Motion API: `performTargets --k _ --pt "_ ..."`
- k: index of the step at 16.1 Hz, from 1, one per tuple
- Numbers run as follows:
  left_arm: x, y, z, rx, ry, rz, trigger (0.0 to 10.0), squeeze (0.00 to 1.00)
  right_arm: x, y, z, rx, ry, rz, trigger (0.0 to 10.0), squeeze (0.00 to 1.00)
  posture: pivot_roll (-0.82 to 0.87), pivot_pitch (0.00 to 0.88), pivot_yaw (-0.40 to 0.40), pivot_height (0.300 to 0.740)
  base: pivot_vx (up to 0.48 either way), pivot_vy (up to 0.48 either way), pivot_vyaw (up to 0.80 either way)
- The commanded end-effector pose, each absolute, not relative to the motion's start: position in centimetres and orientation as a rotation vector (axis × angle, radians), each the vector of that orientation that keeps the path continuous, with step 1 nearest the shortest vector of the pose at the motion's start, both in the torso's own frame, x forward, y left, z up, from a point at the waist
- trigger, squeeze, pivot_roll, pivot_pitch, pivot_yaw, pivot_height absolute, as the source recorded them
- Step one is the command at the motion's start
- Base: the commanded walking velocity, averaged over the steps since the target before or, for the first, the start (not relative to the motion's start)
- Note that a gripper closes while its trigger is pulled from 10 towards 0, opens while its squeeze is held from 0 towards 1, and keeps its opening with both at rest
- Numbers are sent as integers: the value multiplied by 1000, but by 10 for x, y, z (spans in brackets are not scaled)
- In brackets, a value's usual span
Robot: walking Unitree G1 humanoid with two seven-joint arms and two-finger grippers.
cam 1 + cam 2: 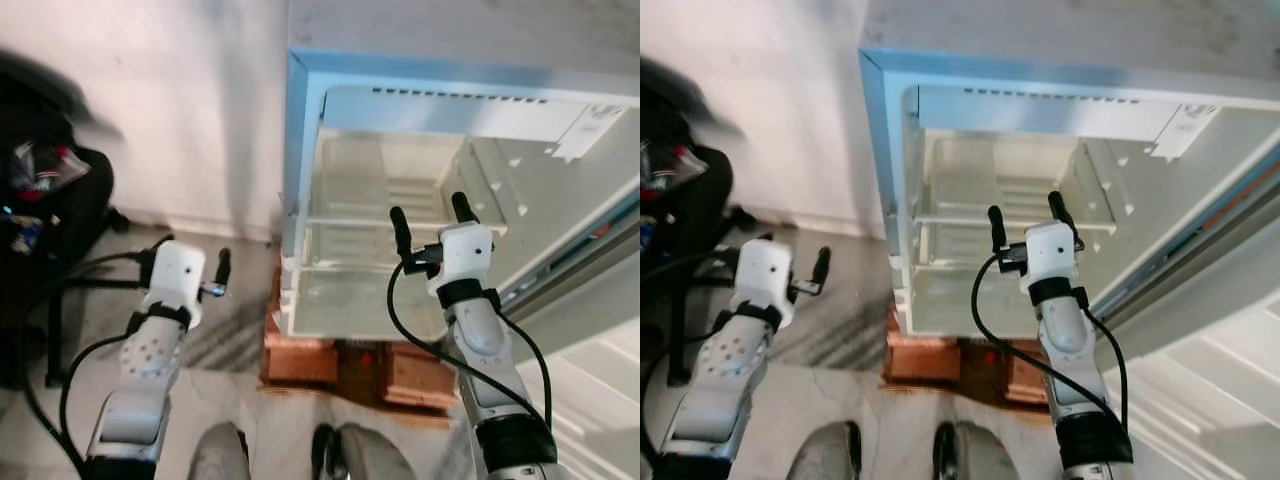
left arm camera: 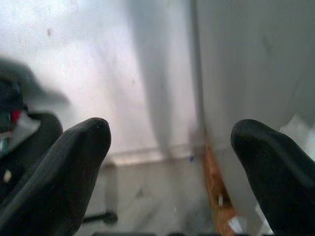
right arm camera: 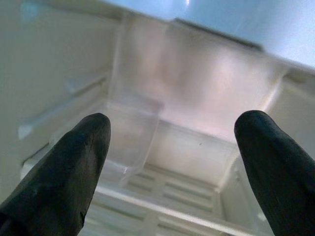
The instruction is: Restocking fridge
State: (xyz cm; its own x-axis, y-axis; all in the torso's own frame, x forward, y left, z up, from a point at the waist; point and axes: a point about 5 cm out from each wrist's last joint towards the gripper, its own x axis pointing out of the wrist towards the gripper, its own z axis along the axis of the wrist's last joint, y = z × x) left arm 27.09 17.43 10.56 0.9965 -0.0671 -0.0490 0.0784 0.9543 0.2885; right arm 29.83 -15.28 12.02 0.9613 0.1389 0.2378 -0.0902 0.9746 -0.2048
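Small white fridge [image 1: 400, 120] with blue-edged frame: straight ahead, on wooden blocks [image 1: 300, 360], door open, shelves look bare. Right gripper [image 1: 431, 222] at its mouth, fingers wide apart, empty. Left gripper [image 1: 190, 262] beside fridge, spread, empty. Restocking apparently not begun.

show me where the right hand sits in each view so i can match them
Left eye: right hand right of centre, open, before the fridge.
Right eye: right hand near centre, before the fridge.
Right wrist: its fingers frame the fridge shelf.
Left wrist: left hand's own fingers.
Shared landmark: fridge.
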Motion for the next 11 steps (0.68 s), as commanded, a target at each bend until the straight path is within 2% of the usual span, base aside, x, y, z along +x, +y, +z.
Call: performTargets --k 1,4,8,11 --pt "273 173 104 296 46 -80 10000 0 299 -158 120 -201 -226 95 10000 0 116 39 -49 740 -315 0 0" --pt "275 165 100 289 44 -110 10000 0 294 -166 115 -216 -172 45 10000 0 110 41 -39 740 -307 0 0" --pt "266 159 84 268 102 -153 10000 0 266 -168 90 -233 -86 78 10000 0 101 41 -39 740 -286 0 0" --pt "268 158 77 261 121 -195 10000 0 252 -172 85 -219 -44 55 10000 0 98 26 -44 740 -87 0 0"
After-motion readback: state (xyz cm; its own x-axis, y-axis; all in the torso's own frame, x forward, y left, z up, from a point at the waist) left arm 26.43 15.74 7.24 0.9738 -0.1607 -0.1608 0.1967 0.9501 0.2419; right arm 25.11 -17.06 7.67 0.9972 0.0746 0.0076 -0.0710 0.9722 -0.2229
